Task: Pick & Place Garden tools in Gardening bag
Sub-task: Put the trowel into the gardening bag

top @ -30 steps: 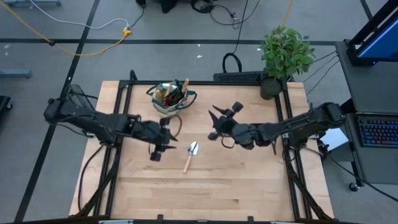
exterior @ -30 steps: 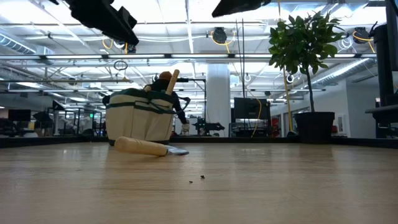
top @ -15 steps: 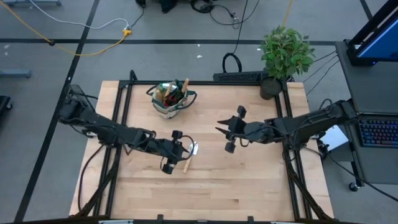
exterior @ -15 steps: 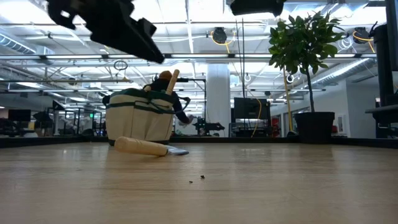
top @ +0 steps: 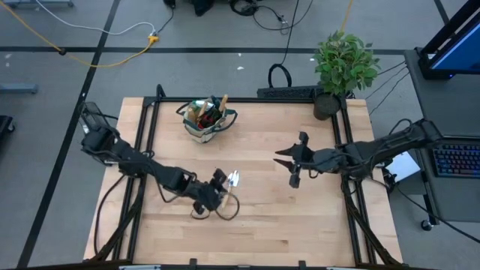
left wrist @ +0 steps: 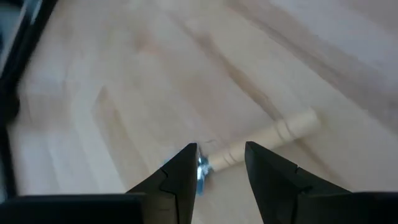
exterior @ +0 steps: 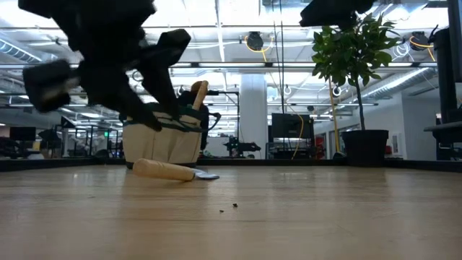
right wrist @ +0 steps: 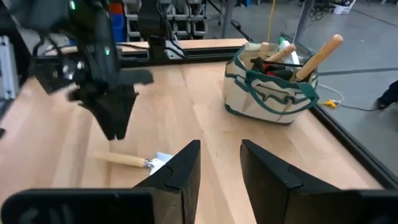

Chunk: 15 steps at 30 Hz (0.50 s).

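Note:
A wooden-handled silver trowel (top: pixel 229 189) lies flat on the table near its middle. It also shows in the low view (exterior: pixel 164 170) and the right wrist view (right wrist: pixel 127 160). My left gripper (top: pixel 222 196) is open just above it. In the left wrist view my left gripper (left wrist: pixel 221 150) has its fingers on either side of the trowel's neck (left wrist: pixel 231 153), without touching it. The beige gardening bag (top: pixel 207 120) stands at the far side with several tools sticking out of it. My right gripper (top: pixel 289 166) is open and empty, right of the middle.
A leafy potted plant (top: pixel 343 66) stands at the far right corner. The bag (right wrist: pixel 272 84) and my left arm (right wrist: pixel 106 93) show ahead of my right gripper (right wrist: pixel 221 148). Bare wood lies along the near side (top: pixel 247 236).
My left gripper has gone toward the table's near right and down, from left of the trowel to just above it. My right gripper has drawn back toward the table's right edge. The trowel has stayed where it was.

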Each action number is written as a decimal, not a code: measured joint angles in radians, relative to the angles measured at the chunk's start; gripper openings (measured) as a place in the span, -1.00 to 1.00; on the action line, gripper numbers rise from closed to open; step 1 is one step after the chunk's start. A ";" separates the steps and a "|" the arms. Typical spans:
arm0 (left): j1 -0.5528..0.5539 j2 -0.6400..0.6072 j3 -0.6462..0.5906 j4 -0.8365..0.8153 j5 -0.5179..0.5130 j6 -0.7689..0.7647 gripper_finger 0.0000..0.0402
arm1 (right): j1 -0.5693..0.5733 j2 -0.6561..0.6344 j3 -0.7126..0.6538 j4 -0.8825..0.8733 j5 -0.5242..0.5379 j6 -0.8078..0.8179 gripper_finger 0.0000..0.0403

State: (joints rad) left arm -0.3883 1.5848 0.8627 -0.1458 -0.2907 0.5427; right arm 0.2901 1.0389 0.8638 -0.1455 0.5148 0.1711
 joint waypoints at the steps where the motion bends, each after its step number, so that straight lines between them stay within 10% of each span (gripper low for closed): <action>1: -0.005 0.014 0.001 0.007 0.001 0.065 -0.30 | 0.005 -0.012 -0.008 0.000 0.000 0.009 -0.48; 15: 0.014 0.080 0.030 0.015 0.055 0.487 -0.30 | 0.039 -0.061 -0.052 0.013 0.006 0.079 -0.48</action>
State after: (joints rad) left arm -0.3744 1.6646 0.8928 -0.1311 -0.2359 1.0300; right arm 0.3294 0.9775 0.8116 -0.1327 0.5205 0.2503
